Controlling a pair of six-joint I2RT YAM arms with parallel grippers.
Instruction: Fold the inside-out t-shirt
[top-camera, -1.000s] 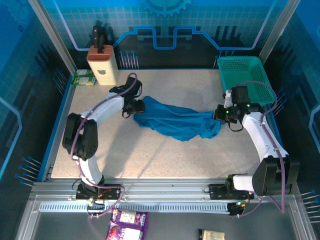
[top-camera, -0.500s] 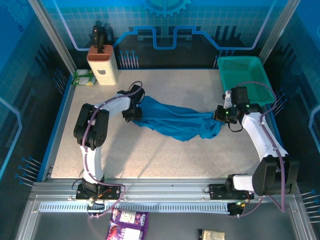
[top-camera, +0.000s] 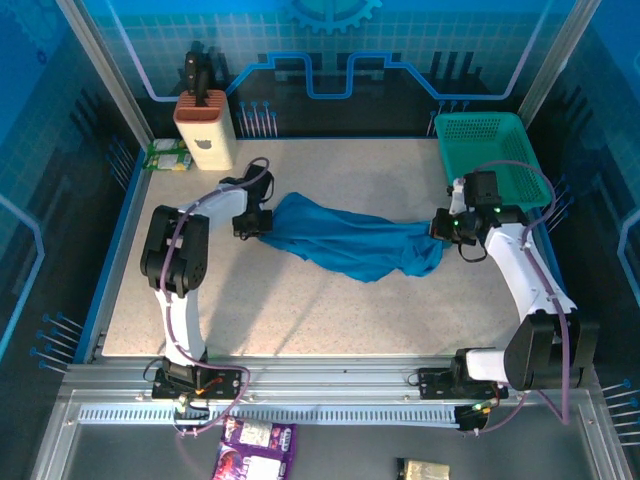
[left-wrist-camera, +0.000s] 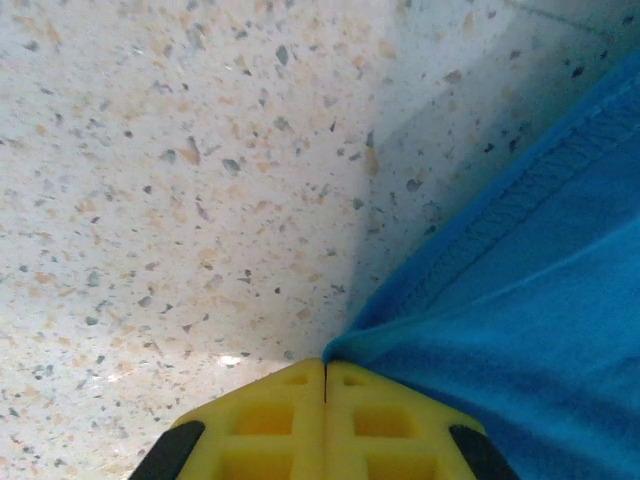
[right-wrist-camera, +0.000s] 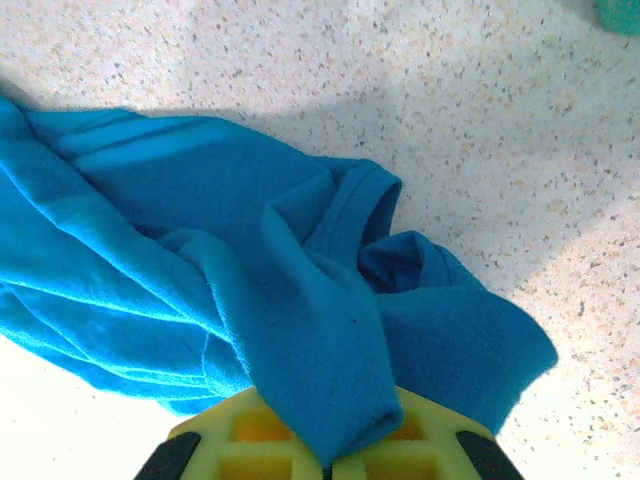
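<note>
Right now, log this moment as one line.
left gripper: shut on t-shirt hem | right gripper: shut on opposite end | t-shirt: bunched, stretched between both across table | fold: not started

Plain medium-blue t-shirt (top-camera: 350, 245), speckled beige table (top-camera: 300, 300), teal-green mesh basket (top-camera: 492, 143).

Teal basket (top-camera: 490, 143) far right; beige block (top-camera: 205, 131), green packet (top-camera: 167, 155) far left.

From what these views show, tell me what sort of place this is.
Probably a robot lab work cell: blue printed walls enclose a speckled table, robot arms are bolted to an aluminium rail, a blue t-shirt between them.
</note>
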